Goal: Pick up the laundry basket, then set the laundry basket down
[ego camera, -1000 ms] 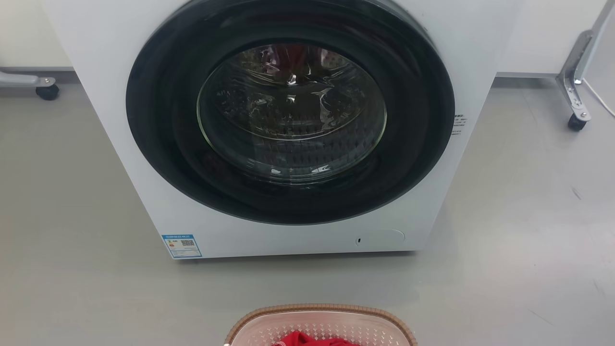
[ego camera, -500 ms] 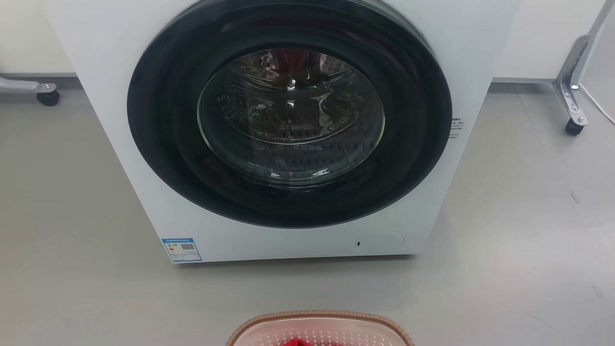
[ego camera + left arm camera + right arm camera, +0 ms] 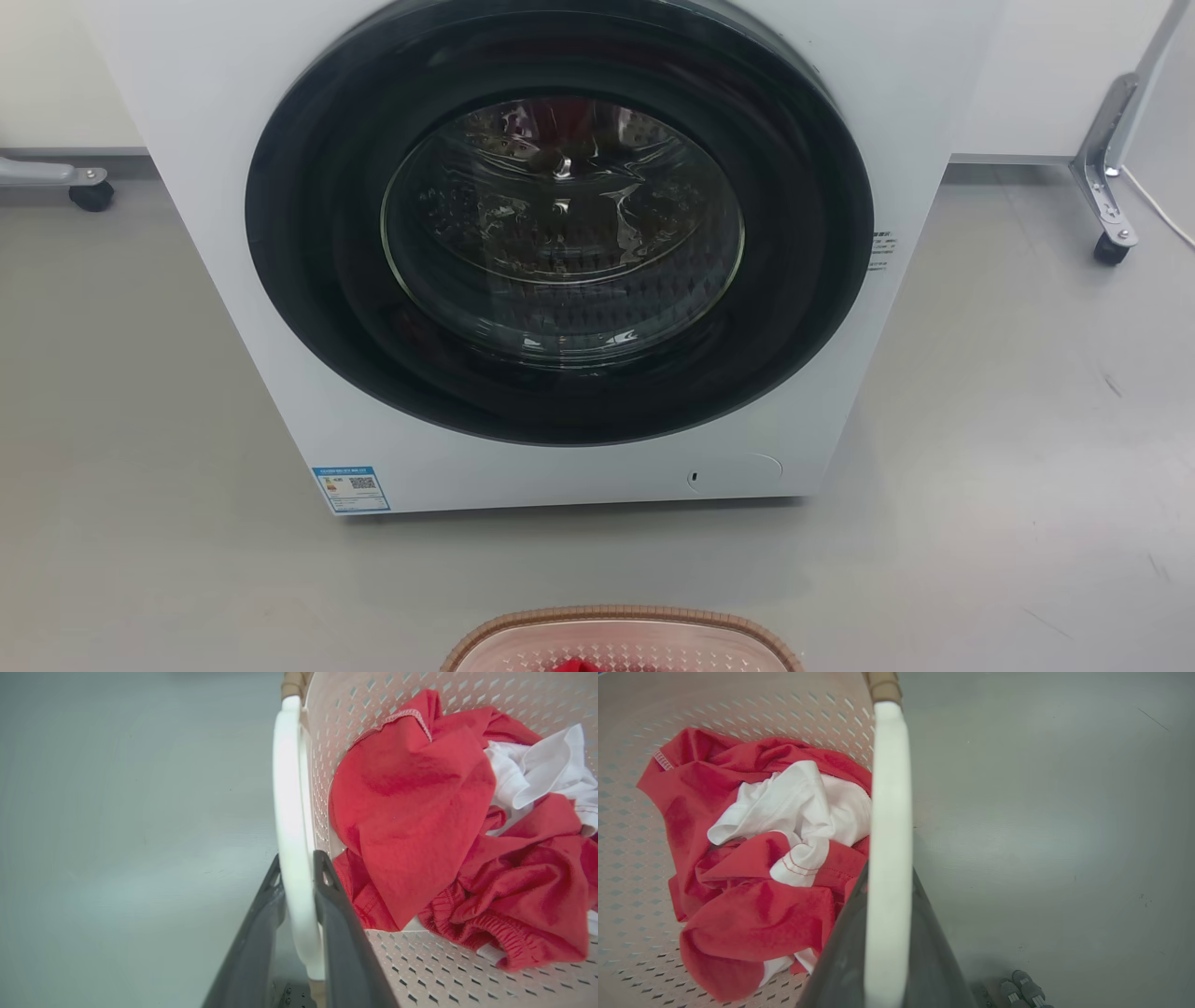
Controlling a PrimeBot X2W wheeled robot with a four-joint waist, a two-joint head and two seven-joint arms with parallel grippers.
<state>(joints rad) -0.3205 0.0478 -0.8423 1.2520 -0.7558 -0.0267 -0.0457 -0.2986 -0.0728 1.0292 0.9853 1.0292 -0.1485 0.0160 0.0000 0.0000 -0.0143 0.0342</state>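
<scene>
Camera's shifted; left fingers [image 3: 338,933] and right fingers [image 3: 831,961] pinch white handles [image 3: 289,788] of the oval cream-pink perforated plastic basket [image 3: 621,618]: seemingly carrying, lower evenly next.

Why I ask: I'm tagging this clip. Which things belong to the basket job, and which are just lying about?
Job:
laundry basket
left gripper, shut on the left handle
right gripper, shut on the right handle

Lying about:
washing machine
red and white clothes inside the basket
wheeled frame leg
grey floor
</scene>
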